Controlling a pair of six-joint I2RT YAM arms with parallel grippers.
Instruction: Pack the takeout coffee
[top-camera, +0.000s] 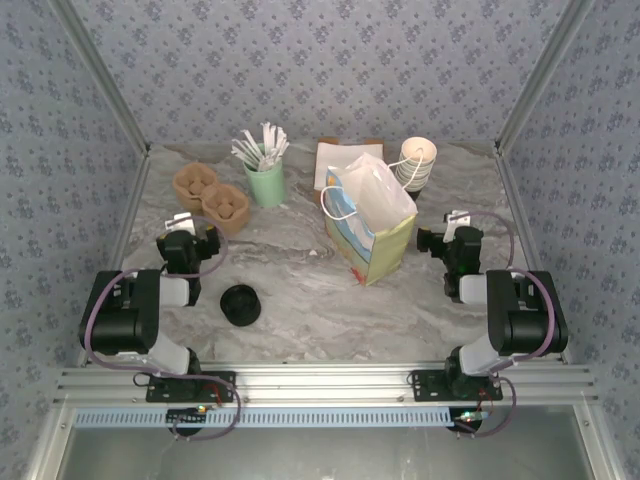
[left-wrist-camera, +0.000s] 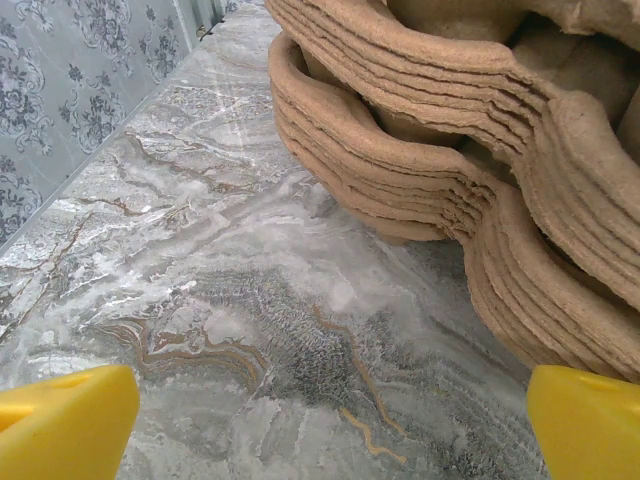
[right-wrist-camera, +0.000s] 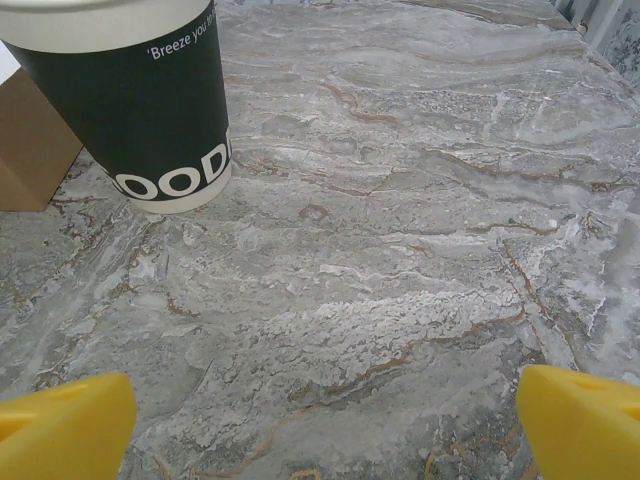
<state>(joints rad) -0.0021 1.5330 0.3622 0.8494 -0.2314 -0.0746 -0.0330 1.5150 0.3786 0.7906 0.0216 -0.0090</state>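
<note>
**Overhead:** The coffee cup (top-camera: 240, 305) stands on the marble table (top-camera: 300, 290), behind and to the right of the left gripper (top-camera: 198, 235). It is close beside that arm and nothing touches it. Only its black lid shows; the side wall is hard to make out from above. A paper bag (top-camera: 372, 225) stands upright and open-mouthed to the left of the right gripper (top-camera: 447, 238), with a gap between them. Just ahead of the left gripper lie the cardboard trays (top-camera: 212, 197), and farther to its right is a mint cup (top-camera: 265, 180) of white sticks. Ahead and left of the right gripper sits a stack of cups (top-camera: 415, 165), with a brown box (top-camera: 340, 155) beyond the bag. At this size the jaws are too small to read.

**Wrist cameras:** These show the jaws.
- **Left:** The left gripper (left-wrist-camera: 320, 430) is spread wide with nothing held, its yellow fingertips (left-wrist-camera: 65, 420) at the bottom corners and bare marble between them. The trays (left-wrist-camera: 450, 170) lie ahead to its right, layer on layer, and their far side is cut off by the frame.
- **Right:** The right gripper (right-wrist-camera: 325, 425) is just as wide and holds nothing, with its fingertips (right-wrist-camera: 60, 425) low in the corners. A dark cup (right-wrist-camera: 140, 110) with white lettering stands ahead to its left, its top cropped and its print only partly readable. The corner of the brown box (right-wrist-camera: 30, 150) shows behind it. Whether this dark cup is the bottom of the stack cannot be told.
</note>
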